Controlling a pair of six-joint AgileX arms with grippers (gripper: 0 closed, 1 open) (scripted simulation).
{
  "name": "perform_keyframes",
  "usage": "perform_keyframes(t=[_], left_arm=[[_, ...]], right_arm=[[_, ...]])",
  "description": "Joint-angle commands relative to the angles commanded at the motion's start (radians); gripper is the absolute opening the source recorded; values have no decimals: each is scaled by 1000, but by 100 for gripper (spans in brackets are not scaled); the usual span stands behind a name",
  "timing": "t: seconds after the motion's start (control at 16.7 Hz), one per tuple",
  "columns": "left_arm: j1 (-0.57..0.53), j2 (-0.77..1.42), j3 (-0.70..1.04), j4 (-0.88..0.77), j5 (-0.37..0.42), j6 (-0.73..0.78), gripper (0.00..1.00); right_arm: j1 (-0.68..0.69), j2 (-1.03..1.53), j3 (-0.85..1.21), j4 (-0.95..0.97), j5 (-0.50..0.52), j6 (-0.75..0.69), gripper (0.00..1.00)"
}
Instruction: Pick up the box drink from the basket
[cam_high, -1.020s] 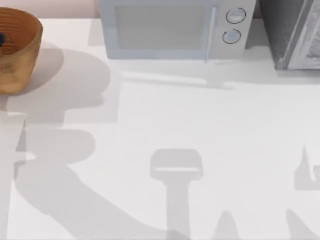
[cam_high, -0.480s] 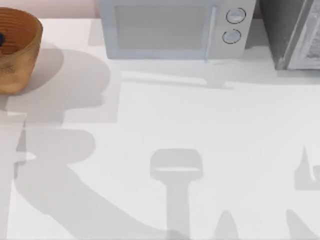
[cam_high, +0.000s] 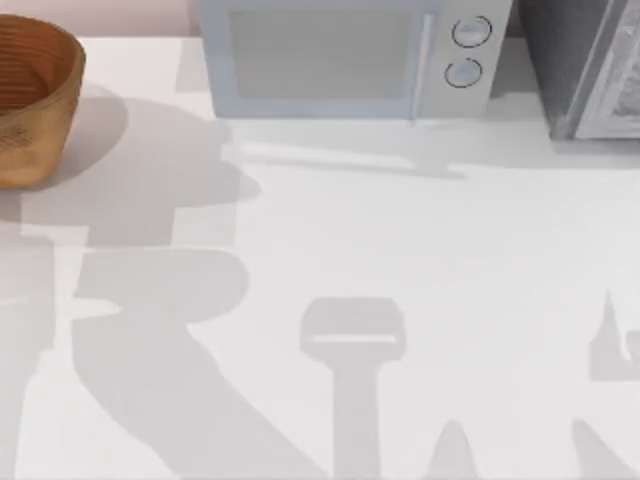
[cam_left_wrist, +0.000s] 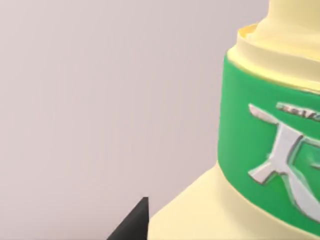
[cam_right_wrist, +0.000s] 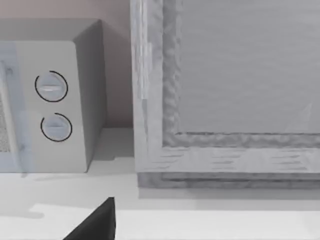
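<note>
The box drink, pale yellow with a green band and silver lettering, looms very close in the left wrist view against a plain wall. My left gripper is shut on it, and one black fingertip shows beside its lower part. The orange-brown woven basket stands at the table's far left back corner in the top view, and what I see of its inside is bare. A dark piece of my right gripper shows in the right wrist view, low over the table and facing the microwave and cabinet.
A white microwave stands at the back middle, also seen as the microwave with two round knobs. A grey cabinet sits at the back right. Arm shadows lie across the white table.
The dark item at the basket's left edge is gone from the top view. The left arm's shadow has shifted to the right across the table.
</note>
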Motion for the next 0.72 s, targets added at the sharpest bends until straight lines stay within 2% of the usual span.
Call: perform_keyframes(t=[0.42, 0.72], left_arm=[[-1, -160, 130, -275, -2, 4, 0], [-2, -186, 152, -321, -2, 5, 0]], right_arm=[[0, 0, 0, 0, 0, 0, 100], [0, 0, 0, 0, 0, 0, 100]])
